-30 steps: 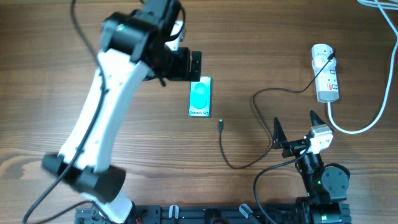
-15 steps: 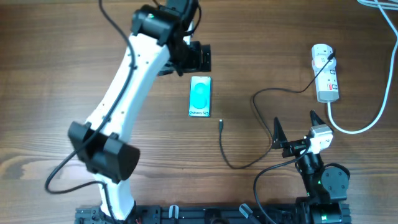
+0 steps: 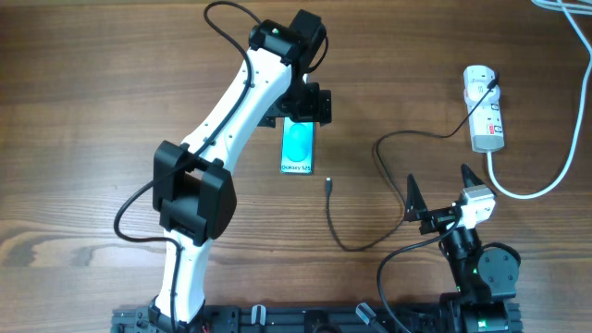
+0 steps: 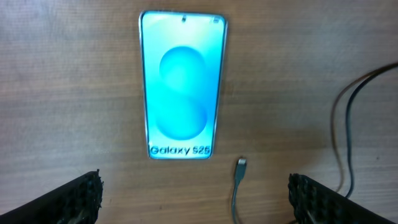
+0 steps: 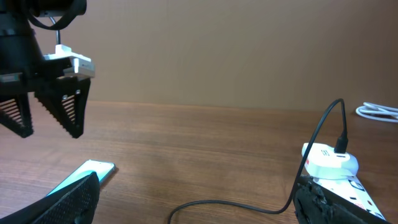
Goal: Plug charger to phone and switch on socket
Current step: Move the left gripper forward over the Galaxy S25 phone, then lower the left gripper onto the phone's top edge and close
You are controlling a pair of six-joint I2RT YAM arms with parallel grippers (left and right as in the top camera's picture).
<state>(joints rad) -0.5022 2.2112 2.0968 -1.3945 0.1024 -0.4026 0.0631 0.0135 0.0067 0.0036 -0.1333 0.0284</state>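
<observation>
— What is threatening to go wrong?
— My left pincer (image 3: 303,106) is hovering, fingers apart, over the flat teal-screened phone (image 4: 181,84) lying mid-table. Coming down crooked, I'm risking knocking it away from the thin black charger cable's tip (image 4: 240,165) beside its "Galaxy" end.
— Any containers?
— None. The white power strip (image 3: 484,109) at far right is holding the black plug (image 5: 340,146). My right pincer (image 3: 439,185) is gaping, empty.

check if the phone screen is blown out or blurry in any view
Left wrist: the phone glows brightly and looks soft, its Galaxy S25 text legible. Overhead: sharp, evenly lit, screen not washed out. Right wrist: much of the glowing phone shows at lower left.
</observation>
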